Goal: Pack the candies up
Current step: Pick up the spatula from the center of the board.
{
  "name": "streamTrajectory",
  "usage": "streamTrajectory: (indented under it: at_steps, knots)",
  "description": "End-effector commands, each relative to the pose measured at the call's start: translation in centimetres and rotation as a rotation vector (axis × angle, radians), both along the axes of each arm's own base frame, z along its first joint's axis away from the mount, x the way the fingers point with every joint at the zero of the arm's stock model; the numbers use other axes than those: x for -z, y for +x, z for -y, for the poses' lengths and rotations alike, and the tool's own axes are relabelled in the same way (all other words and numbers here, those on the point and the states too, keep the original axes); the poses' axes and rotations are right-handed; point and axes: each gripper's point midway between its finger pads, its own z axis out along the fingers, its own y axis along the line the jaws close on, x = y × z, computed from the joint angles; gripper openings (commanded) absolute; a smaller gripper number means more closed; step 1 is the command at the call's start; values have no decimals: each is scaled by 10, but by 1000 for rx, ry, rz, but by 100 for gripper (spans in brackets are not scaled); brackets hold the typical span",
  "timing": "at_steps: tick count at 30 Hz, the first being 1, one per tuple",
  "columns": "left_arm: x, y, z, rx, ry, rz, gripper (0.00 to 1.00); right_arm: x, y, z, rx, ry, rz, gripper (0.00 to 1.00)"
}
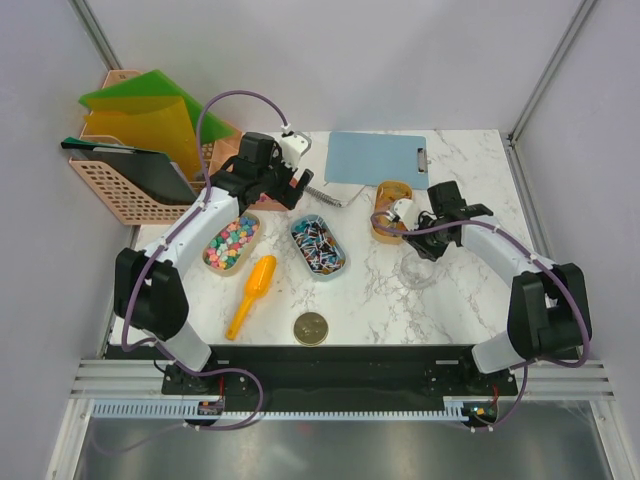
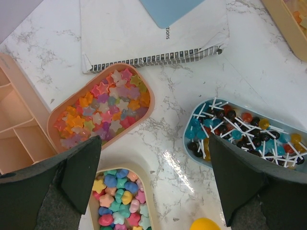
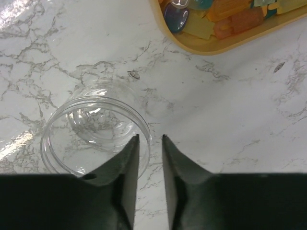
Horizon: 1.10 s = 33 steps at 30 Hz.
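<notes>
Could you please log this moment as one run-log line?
left gripper open above candies | right gripper narrow at clear jar rim, grip unclear | orange scoop untouched

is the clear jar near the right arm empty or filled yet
Empty: the clear jar stands upright, and only the marble table shows through its bottom.

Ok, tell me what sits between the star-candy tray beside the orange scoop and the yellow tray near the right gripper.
The blue tray of lollipops sits there; the top view shows it.

Bright, even overhead light casts soft shadows, with white glare patches on the marble table; focus sharp.
</notes>
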Motion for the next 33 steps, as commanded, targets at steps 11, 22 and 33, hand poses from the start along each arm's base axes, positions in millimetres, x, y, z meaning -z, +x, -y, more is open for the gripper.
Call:
streamTrajectory:
  at_steps: [11,22,33]
  knots:
    - [9,-20,-30,0,118,32,100,-15,-6,-37,-106,85,-71,22]
    - [49,-104,-102,66,305,16,100,-13,-29,-84,-249,80,-124,10]
    - [80,-182,-125,220,368,-143,100,-22,-34,-123,-379,82,-117,9]
